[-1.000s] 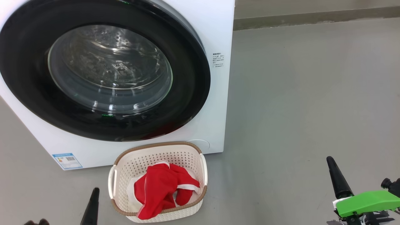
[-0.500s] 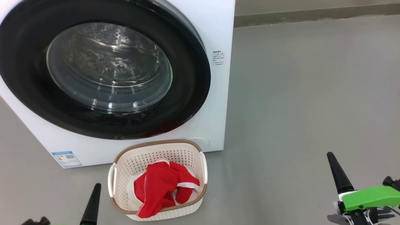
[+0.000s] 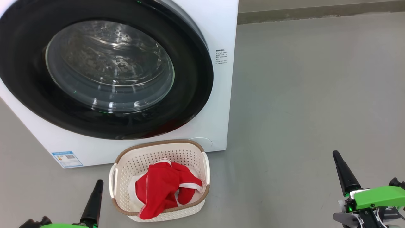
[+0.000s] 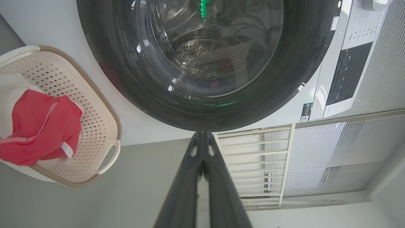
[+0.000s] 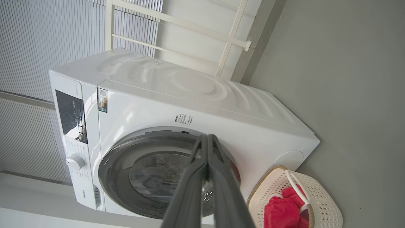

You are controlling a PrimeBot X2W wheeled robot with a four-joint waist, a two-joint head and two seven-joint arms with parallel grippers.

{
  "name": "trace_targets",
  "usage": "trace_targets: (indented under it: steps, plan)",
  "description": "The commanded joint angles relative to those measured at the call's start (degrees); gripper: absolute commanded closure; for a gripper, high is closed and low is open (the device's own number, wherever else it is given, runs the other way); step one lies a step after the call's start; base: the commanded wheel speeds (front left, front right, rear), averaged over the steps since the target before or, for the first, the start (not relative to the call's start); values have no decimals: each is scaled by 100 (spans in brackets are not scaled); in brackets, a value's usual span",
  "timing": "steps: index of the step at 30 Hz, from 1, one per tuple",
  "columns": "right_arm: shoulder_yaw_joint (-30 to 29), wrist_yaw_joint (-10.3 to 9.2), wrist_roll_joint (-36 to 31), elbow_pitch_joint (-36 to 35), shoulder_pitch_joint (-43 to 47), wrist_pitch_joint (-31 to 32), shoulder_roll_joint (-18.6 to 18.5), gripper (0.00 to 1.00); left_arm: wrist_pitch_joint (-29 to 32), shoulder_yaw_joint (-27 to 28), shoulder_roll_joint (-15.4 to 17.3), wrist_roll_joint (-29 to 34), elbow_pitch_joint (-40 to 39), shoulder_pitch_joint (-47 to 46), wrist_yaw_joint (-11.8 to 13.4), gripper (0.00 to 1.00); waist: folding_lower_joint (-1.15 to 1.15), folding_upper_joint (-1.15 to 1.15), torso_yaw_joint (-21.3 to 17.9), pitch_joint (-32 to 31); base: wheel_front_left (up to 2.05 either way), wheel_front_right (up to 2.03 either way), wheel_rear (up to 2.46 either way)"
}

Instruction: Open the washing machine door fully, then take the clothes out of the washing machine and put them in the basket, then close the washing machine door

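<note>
Glossy black-rimmed round glass door (image 3: 190,79) seems shut; red white-trimmed clothes (image 3: 161,186) sit in the cream perforated basket (image 3: 158,144). Left pincer (image 4: 203,139) and right pincer (image 5: 207,141) are pressed together, empty: nothing left to grip.

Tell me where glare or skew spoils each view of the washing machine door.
Head view: sharp and evenly lit; white highlights fleck the glass of the washing machine door. Left wrist view: green glints on that glass and on the black rim. Right wrist view: soft sheen across the top of the washing machine, whole scene rolled sideways.
</note>
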Motion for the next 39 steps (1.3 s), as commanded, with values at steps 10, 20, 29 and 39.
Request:
trace_targets:
  steps: [10, 20, 29, 39]
  plan:
    - [21, -5, 701, -118, -325, 188, -10, 100, 198, 227, 19, -634, -143, -325, -39, 100, 0, 0, 2, 40, 0, 0, 0]
    - [5, -5, 877, -113, -345, 237, -4, 100, 245, 237, 11, -805, -143, -349, -40, 100, 0, 0, 2, 52, 0, 0, 0]
    - [5, -5, 877, -113, -345, 236, -4, 100, 245, 236, 11, -805, -143, -349, -40, 100, 0, 0, 2, 52, 0, 0, 0]
    - [5, -5, 877, -113, -345, 236, -4, 100, 245, 236, 11, -805, -143, -349, -40, 100, 0, 0, 2, 52, 0, 0, 0]
